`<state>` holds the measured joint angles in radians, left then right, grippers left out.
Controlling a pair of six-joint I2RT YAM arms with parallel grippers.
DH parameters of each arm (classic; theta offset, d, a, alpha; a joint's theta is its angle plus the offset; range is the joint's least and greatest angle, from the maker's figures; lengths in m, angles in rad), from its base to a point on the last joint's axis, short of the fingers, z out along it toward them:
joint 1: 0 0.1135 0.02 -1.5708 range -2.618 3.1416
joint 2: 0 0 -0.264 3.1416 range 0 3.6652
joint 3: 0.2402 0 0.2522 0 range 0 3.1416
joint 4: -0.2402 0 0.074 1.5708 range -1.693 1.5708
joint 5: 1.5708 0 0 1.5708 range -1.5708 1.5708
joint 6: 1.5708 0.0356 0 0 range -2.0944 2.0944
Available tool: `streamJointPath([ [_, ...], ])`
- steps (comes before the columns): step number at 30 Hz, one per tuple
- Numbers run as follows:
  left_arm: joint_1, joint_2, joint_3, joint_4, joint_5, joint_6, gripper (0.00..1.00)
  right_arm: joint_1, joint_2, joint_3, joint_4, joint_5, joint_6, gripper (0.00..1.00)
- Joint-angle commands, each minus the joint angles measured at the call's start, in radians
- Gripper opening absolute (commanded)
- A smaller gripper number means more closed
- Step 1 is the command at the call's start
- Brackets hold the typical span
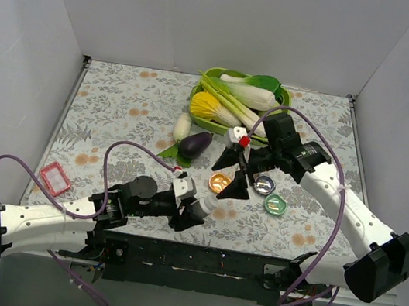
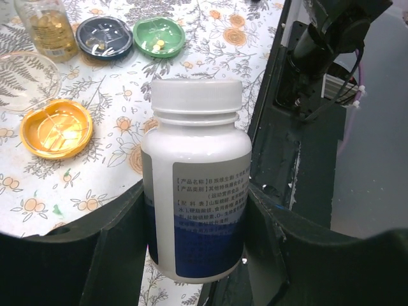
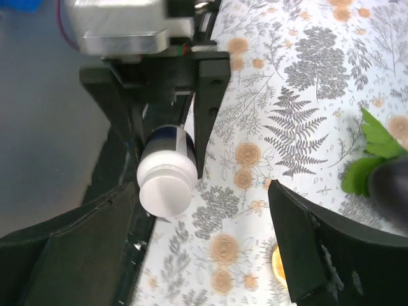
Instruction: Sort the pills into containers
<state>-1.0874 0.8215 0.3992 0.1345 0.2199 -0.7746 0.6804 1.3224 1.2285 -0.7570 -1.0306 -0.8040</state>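
Observation:
Three small containers sit mid-table: an orange dish (image 1: 219, 182) (image 2: 56, 129), a dark blue dish (image 1: 264, 184) (image 2: 104, 36) and a green dish (image 1: 275, 204) (image 2: 159, 36). Small yellow pills (image 2: 157, 45) lie in the green dish, and a few pale ones in the blue dish. My left gripper (image 1: 187, 209) (image 2: 194, 255) is shut on a white capped pill bottle (image 1: 199, 206) (image 2: 194, 185) (image 3: 167, 182), held near the table's front edge. My right gripper (image 1: 231, 173) (image 3: 204, 191) hovers open just beyond the bottle's cap, with nothing between its fingers.
An amber pill bottle (image 2: 46, 25) and a clear lid (image 2: 25, 80) stand beside the dishes. A lime-green tray (image 1: 211, 73) of vegetables is at the back. An eggplant (image 1: 194, 145) and a white radish (image 1: 182, 126) lie in front of it. A pink frame (image 1: 55, 177) lies at left.

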Motion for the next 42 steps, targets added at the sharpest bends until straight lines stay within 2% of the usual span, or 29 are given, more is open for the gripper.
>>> streamJointPath([
  [1, 0.001, -0.022, 0.010, 0.025, -0.068, 0.006, 0.00, -0.041, -0.066, -0.073, 0.410, 0.073, 0.793, 0.93],
  [4, 0.003, -0.015, 0.015, 0.042, -0.114, 0.006, 0.00, -0.038, -0.078, -0.095, 0.354, 0.219, 0.998, 0.93],
  [7, 0.001, -0.002, 0.021, 0.057, -0.139, 0.008, 0.00, -0.033, -0.097, -0.154, 0.366, 0.239, 1.084, 0.94],
  [13, 0.001, 0.028, 0.041, 0.065, -0.145, 0.018, 0.00, -0.013, -0.097, -0.239, 0.400, 0.287, 1.129, 0.94],
  [19, 0.003, 0.022, 0.036, 0.068, -0.162, 0.020, 0.00, 0.022, -0.089, -0.250, 0.404, 0.279, 1.126, 0.87],
  [22, 0.003, 0.019, 0.033, 0.070, -0.159, 0.018, 0.00, 0.024, -0.078, -0.248, 0.416, 0.259, 1.111, 0.71],
  [23, 0.003, 0.018, 0.032, 0.068, -0.156, 0.018, 0.00, 0.024, -0.075, -0.247, 0.423, 0.248, 1.103, 0.58],
  [25, 0.003, 0.018, 0.033, 0.063, -0.148, 0.018, 0.00, 0.027, -0.065, -0.233, 0.436, 0.204, 1.062, 0.41],
  [26, 0.003, 0.015, 0.032, 0.060, -0.139, 0.018, 0.00, 0.025, -0.061, -0.228, 0.441, 0.184, 1.040, 0.25],
  [28, 0.003, 0.007, 0.032, 0.050, -0.125, 0.021, 0.00, 0.033, -0.051, -0.201, 0.424, 0.123, 0.941, 0.14],
  [29, 0.003, 0.002, 0.033, 0.047, -0.110, 0.021, 0.00, 0.036, -0.046, -0.187, 0.414, 0.092, 0.892, 0.05],
  [30, 0.003, -0.001, 0.030, 0.042, -0.096, 0.021, 0.00, 0.045, -0.042, -0.172, 0.382, 0.049, 0.815, 0.02],
  [31, 0.003, -0.005, 0.029, 0.040, -0.084, 0.020, 0.00, 0.050, -0.026, -0.122, 0.342, 0.014, 0.643, 0.01],
  [33, 0.004, -0.019, 0.024, 0.039, -0.048, 0.017, 0.00, 0.059, 0.003, -0.048, 0.074, -0.102, 0.309, 0.01],
  [34, 0.004, -0.022, 0.023, 0.040, -0.037, 0.014, 0.00, 0.062, 0.036, 0.030, -0.026, -0.130, -0.051, 0.01],
  [35, 0.006, -0.024, 0.021, 0.045, -0.016, 0.011, 0.00, 0.065, 0.053, 0.063, -0.294, -0.160, -0.255, 0.01],
  [37, 0.006, -0.025, 0.023, 0.047, 0.002, 0.008, 0.00, 0.076, 0.092, 0.115, -0.445, -0.145, -0.592, 0.07],
  [40, 0.007, -0.018, 0.035, 0.042, 0.033, 0.006, 0.00, 0.082, 0.075, 0.094, -0.403, -0.085, -0.690, 0.20],
  [42, 0.009, -0.009, 0.043, 0.030, 0.038, 0.009, 0.00, 0.087, 0.043, 0.036, -0.261, -0.033, -0.669, 0.22],
])
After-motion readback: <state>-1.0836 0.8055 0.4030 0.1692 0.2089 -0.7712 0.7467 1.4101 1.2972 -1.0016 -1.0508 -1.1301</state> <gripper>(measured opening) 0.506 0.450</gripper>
